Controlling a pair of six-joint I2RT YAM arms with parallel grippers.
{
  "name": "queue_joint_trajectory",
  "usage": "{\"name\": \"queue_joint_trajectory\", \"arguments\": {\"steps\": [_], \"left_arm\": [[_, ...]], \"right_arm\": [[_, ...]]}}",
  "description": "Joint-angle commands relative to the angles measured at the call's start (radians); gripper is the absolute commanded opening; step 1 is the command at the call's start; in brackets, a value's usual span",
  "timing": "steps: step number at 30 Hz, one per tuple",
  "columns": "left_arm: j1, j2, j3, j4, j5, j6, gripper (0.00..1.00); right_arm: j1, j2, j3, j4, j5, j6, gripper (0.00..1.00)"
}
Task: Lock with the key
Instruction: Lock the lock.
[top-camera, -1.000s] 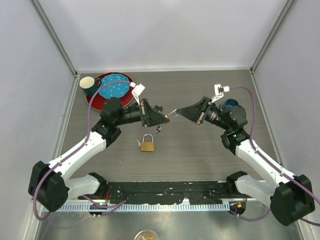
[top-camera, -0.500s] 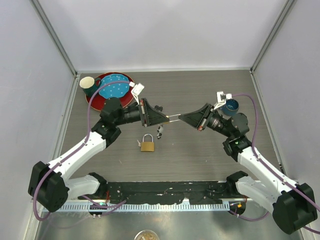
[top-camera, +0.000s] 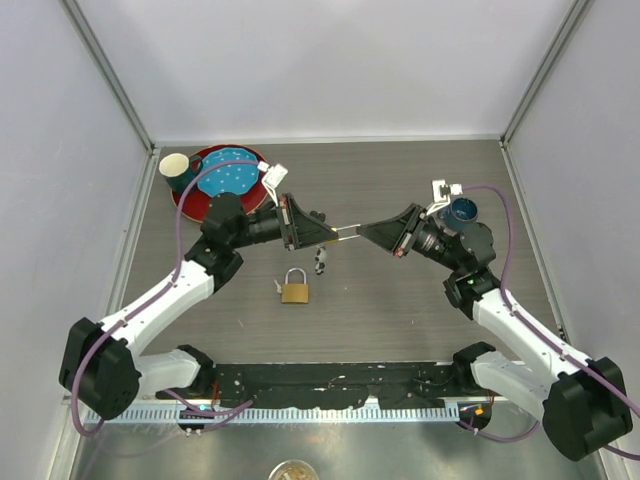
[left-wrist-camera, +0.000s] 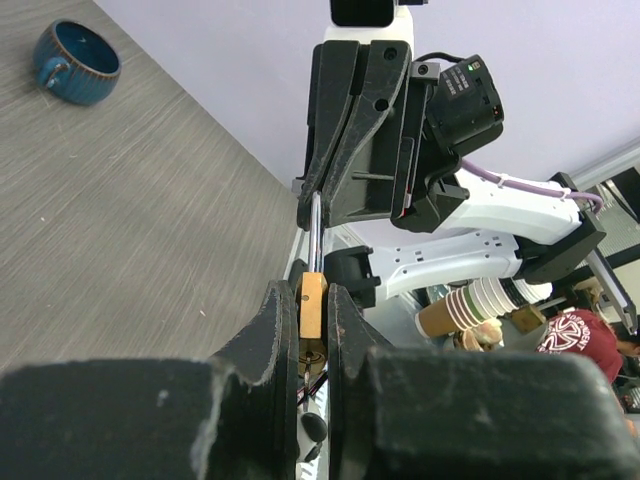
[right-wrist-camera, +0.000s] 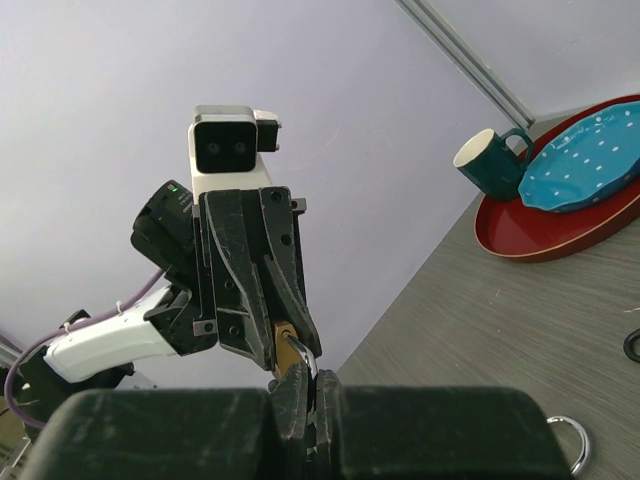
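A small brass padlock (left-wrist-camera: 312, 310) hangs in mid-air over the table's middle, with my left gripper (left-wrist-camera: 311, 290) shut on its body. Its silver shackle (right-wrist-camera: 303, 351) points at my right gripper (right-wrist-camera: 308, 373), which is shut on the shackle's tip. In the top view the two grippers meet nose to nose, left (top-camera: 330, 237) and right (top-camera: 362, 232), with the thin shackle (top-camera: 347, 234) bridging them. A key (left-wrist-camera: 309, 366) sits in the keyhole at the lock's underside, and its black-headed bunch (top-camera: 320, 262) dangles below.
A second, larger brass padlock (top-camera: 294, 290) lies on the table just in front of the grippers. A red tray (top-camera: 190, 198) with a blue dotted plate and a green cup (top-camera: 176, 170) stands back left. A blue cup (top-camera: 462, 210) sits by the right arm.
My right gripper has shifted only slightly and still pinches the shackle. The left arm and its padlock have barely shifted.
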Motion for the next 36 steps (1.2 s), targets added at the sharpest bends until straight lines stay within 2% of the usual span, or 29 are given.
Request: {"name": "queue_joint_trajectory", "arguments": {"steps": [1,18,27,36], "left_arm": [[0.051,0.013,0.038,0.173,-0.121,-0.024,0.00],[0.049,0.036,0.046,0.283,-0.081,-0.108,0.00],[0.043,0.039,0.054,0.244,-0.080,-0.097,0.00],[0.012,0.038,0.067,0.142,-0.120,-0.019,0.00]], "right_arm": [[0.021,0.023,-0.003,0.029,-0.053,0.002,0.02],[0.090,0.052,0.022,0.023,-0.040,-0.074,0.02],[0.128,0.055,0.046,-0.016,-0.020,-0.113,0.01],[0.156,0.080,0.074,0.041,-0.019,-0.048,0.02]]}}
